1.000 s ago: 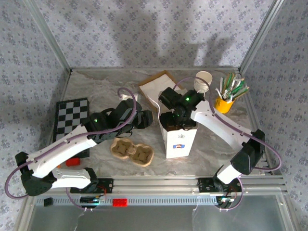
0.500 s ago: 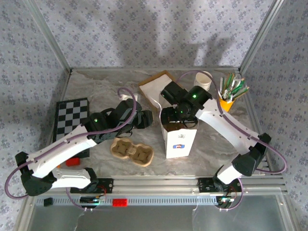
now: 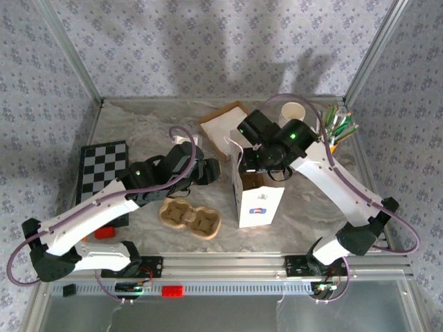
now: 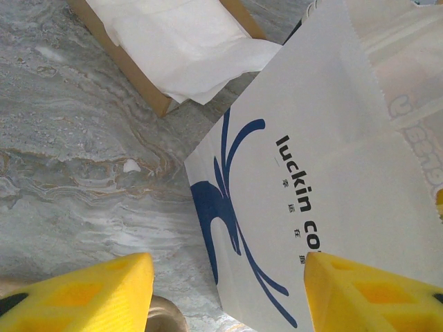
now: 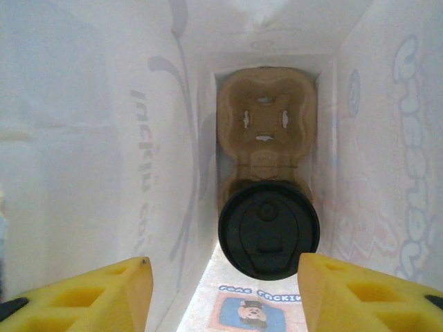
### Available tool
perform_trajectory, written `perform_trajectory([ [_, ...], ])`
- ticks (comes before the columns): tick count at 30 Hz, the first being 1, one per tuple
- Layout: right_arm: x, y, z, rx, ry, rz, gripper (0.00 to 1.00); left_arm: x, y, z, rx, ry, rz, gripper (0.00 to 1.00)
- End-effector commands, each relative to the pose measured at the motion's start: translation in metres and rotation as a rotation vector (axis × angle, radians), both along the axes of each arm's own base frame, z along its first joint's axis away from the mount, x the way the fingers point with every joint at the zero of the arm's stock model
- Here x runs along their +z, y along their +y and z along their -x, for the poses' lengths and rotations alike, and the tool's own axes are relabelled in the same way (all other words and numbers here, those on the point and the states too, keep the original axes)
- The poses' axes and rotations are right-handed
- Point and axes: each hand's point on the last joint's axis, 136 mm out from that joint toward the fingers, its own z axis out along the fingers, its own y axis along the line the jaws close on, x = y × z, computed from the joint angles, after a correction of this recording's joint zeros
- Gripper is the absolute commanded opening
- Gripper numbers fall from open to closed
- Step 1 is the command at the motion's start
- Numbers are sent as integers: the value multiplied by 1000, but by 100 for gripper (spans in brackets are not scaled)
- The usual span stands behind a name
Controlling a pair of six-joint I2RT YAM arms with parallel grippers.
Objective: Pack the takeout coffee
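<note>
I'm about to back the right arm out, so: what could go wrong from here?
The right fingers stand open at the mouth of the paper bag, close to its walls; a snag could tip it. The takeout coffee fills one carrier slot and the other is empty, so the load may lean. The left fingers are open beside the bag, not clamped on it.

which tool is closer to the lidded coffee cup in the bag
Right. The right tool hangs at the open top of the bag, straight above the coffee cup. The left tool is outside, beside the bag's printed wall.
</note>
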Motion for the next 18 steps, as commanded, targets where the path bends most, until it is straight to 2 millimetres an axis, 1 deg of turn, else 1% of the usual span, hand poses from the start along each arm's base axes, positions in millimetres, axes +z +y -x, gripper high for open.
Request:
perform_trajectory([
  [1, 24, -11, 7, 10, -33, -24, 54, 6, -1, -5, -6, -26, 5, 59],
  [2, 27, -13, 7, 10, -41, -29, 51, 7, -1, -5, -8, -28, 4, 59],
  [8, 56, -18, 6, -7, -93, -86, 47, 13, 1, -8, -6, -42, 1, 59],
  [9, 61, -19, 5, 19, -110, -86, 47, 13, 1, -7, -8, -43, 1, 59],
  [13, 78, -13, 5, 43, -135, -165, 45, 18, 1, -9, -12, -55, 0, 59],
  [18, 108, -10, 6, 62, -196, -252, 45, 24, 1, -12, -18, -72, -6, 59],
])
